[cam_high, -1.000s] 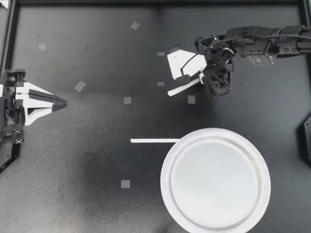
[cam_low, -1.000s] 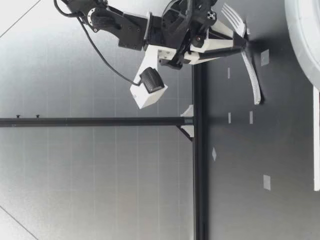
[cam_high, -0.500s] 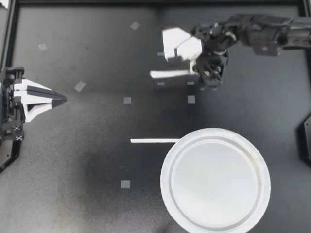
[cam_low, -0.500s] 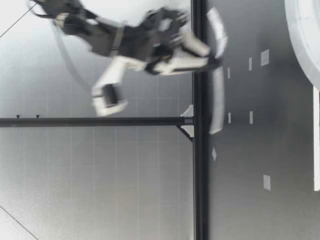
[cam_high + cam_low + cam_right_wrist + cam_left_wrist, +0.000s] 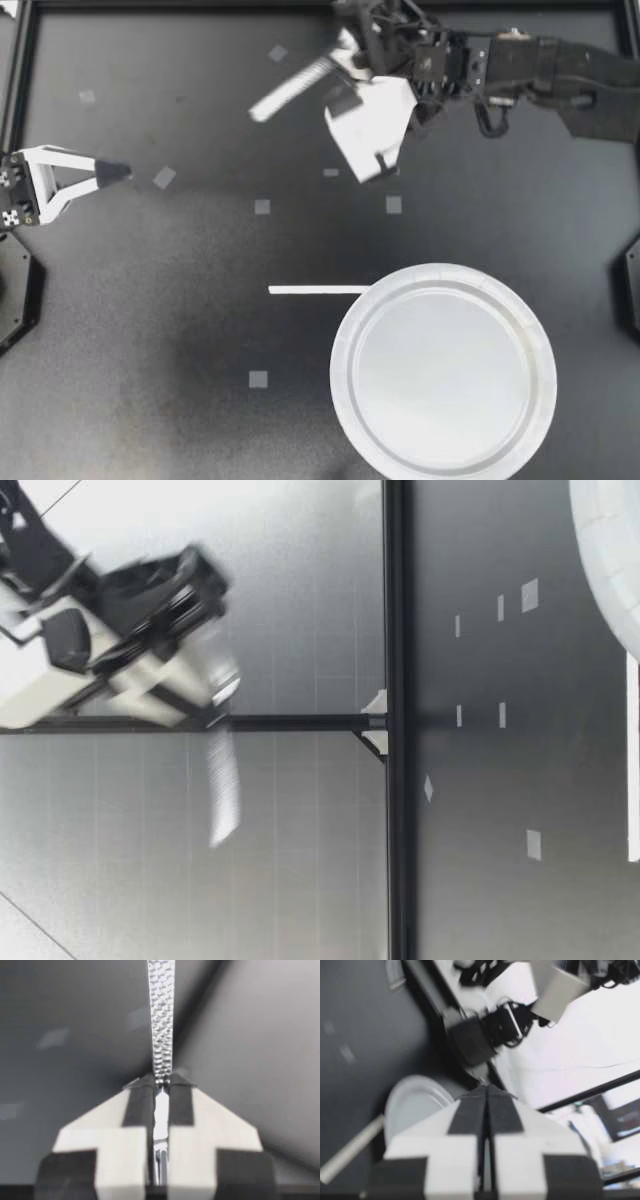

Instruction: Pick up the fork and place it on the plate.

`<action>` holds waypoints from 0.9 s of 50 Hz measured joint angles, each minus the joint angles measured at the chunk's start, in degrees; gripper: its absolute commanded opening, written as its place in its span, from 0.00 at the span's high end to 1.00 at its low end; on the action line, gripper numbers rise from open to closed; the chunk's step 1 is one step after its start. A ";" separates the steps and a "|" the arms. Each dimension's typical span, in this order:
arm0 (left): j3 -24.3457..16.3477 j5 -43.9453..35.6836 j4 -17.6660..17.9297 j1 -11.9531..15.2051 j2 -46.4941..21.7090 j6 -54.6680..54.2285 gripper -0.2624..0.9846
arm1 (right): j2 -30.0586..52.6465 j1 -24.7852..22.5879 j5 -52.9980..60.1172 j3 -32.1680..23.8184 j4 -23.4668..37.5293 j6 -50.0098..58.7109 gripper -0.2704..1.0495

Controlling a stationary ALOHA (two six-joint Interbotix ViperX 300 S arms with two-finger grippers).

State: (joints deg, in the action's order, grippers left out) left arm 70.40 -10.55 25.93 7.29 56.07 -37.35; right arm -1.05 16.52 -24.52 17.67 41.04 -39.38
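Textured metal fork (image 5: 290, 90): one, clamped by the head end in my right gripper (image 5: 345, 62), high off the table (image 5: 150, 300).
Right fingers: pinched on the fork from both sides, handle (image 5: 161, 1020) sticking straight out ahead.
Fork axis: roughly level in the low view; diagonal in the top view, free end toward my left arm's side.
Plate (image 5: 343, 340): one, bare, well apart from the fork, on the right arm's half, just past the white strip (image 5: 318, 290).
Key relation: handle points away from the plate, so I'd expect a handover to my left gripper.
Nearer arm: right.
Left gripper (image 5: 118, 171): fingers together, nothing held, parked at the table's left edge.
Count: strip one, tape squares seven visible.
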 measured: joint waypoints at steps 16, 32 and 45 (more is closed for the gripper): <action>-5.54 5.71 0.00 -1.41 0.53 -5.27 0.29 | -1.85 -5.54 18.11 -1.49 9.32 3.96 0.78; -5.98 4.04 0.18 -3.08 -0.18 -12.39 0.26 | -1.41 -6.50 28.56 0.09 13.45 1.41 0.78; -8.35 2.37 0.26 -6.68 -2.46 -16.35 0.26 | 4.48 -5.98 29.62 -4.66 16.88 -8.17 0.78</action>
State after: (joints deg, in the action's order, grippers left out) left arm 62.05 -8.17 26.19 0.62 53.61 -53.70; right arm 3.43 10.55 5.10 13.01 57.92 -47.55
